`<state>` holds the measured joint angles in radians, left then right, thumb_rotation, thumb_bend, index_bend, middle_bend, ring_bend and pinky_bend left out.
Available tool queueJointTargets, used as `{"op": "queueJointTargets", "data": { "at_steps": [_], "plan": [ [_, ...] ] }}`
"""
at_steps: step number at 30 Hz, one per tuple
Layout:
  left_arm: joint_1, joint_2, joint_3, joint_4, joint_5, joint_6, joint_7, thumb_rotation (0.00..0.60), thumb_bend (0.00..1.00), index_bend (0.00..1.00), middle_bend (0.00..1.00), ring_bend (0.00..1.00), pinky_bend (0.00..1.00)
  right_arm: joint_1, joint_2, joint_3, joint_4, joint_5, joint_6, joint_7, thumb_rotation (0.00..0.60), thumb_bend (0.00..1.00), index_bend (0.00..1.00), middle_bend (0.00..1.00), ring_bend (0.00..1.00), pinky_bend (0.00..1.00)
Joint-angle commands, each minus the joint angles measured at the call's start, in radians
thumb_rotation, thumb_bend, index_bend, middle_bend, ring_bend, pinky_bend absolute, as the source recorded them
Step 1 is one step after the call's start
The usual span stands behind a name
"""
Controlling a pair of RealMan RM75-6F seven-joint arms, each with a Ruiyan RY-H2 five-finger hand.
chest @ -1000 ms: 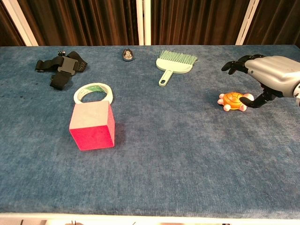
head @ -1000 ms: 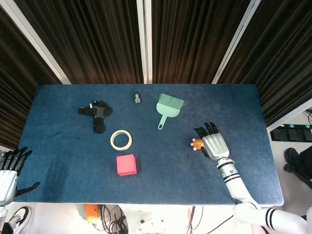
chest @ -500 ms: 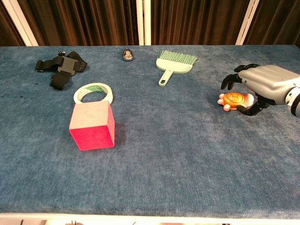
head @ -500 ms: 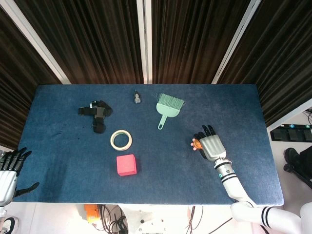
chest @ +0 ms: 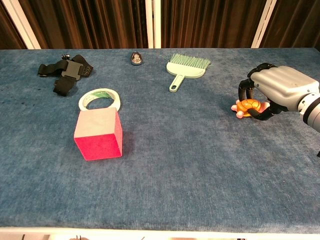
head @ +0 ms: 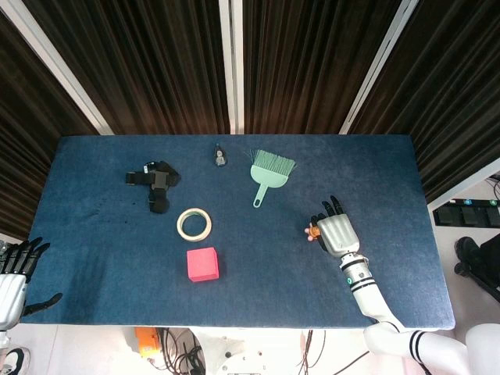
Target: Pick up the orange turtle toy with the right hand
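Landmark: the pink cube (chest: 98,133) stands on the blue table (chest: 190,165), toward its near edge.
Left hand (head: 14,275): off the table's near corner, far to the cube's left; fingers spread, holding nothing.
Tape roll (chest: 100,99): lies flat just behind the cube; nothing sits in its open centre.
Right hand (chest: 272,90): far to the cube's right, fingers curled down around the orange turtle toy (chest: 246,106).
Orange turtle toy: enclosed by the right hand; whether it rests on the table or is just off it cannot be told.
Green brush (chest: 185,67): behind the cube, to its right, bristles away.
Black strap (chest: 66,72): behind the cube, to its left.
Small dark object (chest: 135,58): farthest back; too small to identify.
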<state>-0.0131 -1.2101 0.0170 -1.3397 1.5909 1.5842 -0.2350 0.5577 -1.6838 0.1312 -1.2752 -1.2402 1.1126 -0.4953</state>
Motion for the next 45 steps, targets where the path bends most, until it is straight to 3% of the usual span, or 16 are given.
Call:
{"op": "queueJointTargets", "data": {
  "at_steps": [1,3,6,9,10,14,16,19,24,29,34,39,45],
  "plan": [
    [-0.001,-0.001,0.000,0.002,-0.001,-0.003,-0.001,0.600,0.00,0.11,0.03,0.00,0.02,0.001,-0.045,-0.007,0.065,-0.048,0.031,0.055,0.600,0.39,0.89,0.77,0.36,0.00],
    [-0.002,-0.002,0.000,0.003,-0.001,-0.005,-0.001,0.600,0.00,0.11,0.03,0.00,0.02,0.002,-0.065,-0.008,0.096,-0.071,0.046,0.086,0.600,0.42,0.97,0.83,0.42,0.00],
    [-0.002,-0.001,-0.001,0.001,0.001,-0.002,0.000,0.600,0.00,0.11,0.03,0.00,0.02,-0.001,-0.086,-0.012,0.138,-0.100,0.066,0.131,0.600,0.45,1.00,0.90,0.48,0.00],
    [-0.002,0.001,-0.001,0.001,0.001,0.000,-0.001,0.600,0.00,0.11,0.03,0.00,0.02,-0.005,-0.080,-0.017,0.146,-0.108,0.064,0.144,0.600,0.42,0.98,0.87,0.46,0.00],
    [-0.002,0.002,-0.001,0.001,0.001,0.000,-0.001,0.600,0.00,0.11,0.03,0.00,0.02,-0.006,-0.066,-0.023,0.138,-0.108,0.051,0.142,0.600,0.40,0.92,0.82,0.43,0.00],
    [-0.003,0.001,0.000,0.001,0.003,-0.003,-0.002,0.600,0.00,0.11,0.03,0.00,0.02,-0.010,-0.005,-0.024,0.072,-0.064,-0.009,0.103,0.600,0.29,0.38,0.44,0.13,0.00],
    [-0.004,-0.001,0.001,0.000,0.004,-0.004,-0.001,0.600,0.00,0.11,0.03,0.00,0.02,-0.011,0.018,-0.017,0.036,-0.042,-0.024,0.085,0.600,0.25,0.20,0.29,0.03,0.00],
    [-0.005,-0.002,0.001,-0.001,0.005,-0.004,0.002,0.600,0.00,0.11,0.03,0.00,0.02,-0.011,0.032,-0.014,0.010,-0.031,-0.034,0.074,0.600,0.23,0.12,0.21,0.00,0.00],
    [-0.004,0.001,0.001,-0.005,0.004,-0.003,0.005,0.600,0.00,0.11,0.03,0.00,0.02,-0.010,0.037,-0.012,-0.010,-0.026,-0.035,0.066,0.600,0.24,0.12,0.21,0.00,0.00],
    [-0.006,0.003,0.000,-0.006,0.002,-0.009,0.006,0.600,0.00,0.11,0.03,0.00,0.02,-0.014,0.034,-0.015,-0.007,-0.024,-0.031,0.062,0.600,0.25,0.19,0.26,0.00,0.00],
    [-0.011,-0.003,0.001,-0.001,0.000,-0.021,0.003,0.600,0.00,0.11,0.03,0.00,0.02,-0.016,0.009,-0.005,0.009,-0.006,-0.020,0.041,0.600,0.27,0.37,0.41,0.01,0.00],
    [-0.010,-0.006,0.003,0.009,-0.008,-0.028,-0.012,0.600,0.00,0.11,0.03,0.00,0.02,-0.012,-0.042,0.011,0.056,-0.012,0.014,0.032,0.600,0.32,0.67,0.58,0.13,0.00],
    [-0.008,-0.004,0.001,0.013,-0.010,-0.024,-0.019,0.600,0.00,0.11,0.03,0.00,0.02,-0.004,-0.095,0.021,0.124,-0.058,0.056,0.088,0.600,0.35,0.95,0.79,0.31,0.00]
  ]
}}
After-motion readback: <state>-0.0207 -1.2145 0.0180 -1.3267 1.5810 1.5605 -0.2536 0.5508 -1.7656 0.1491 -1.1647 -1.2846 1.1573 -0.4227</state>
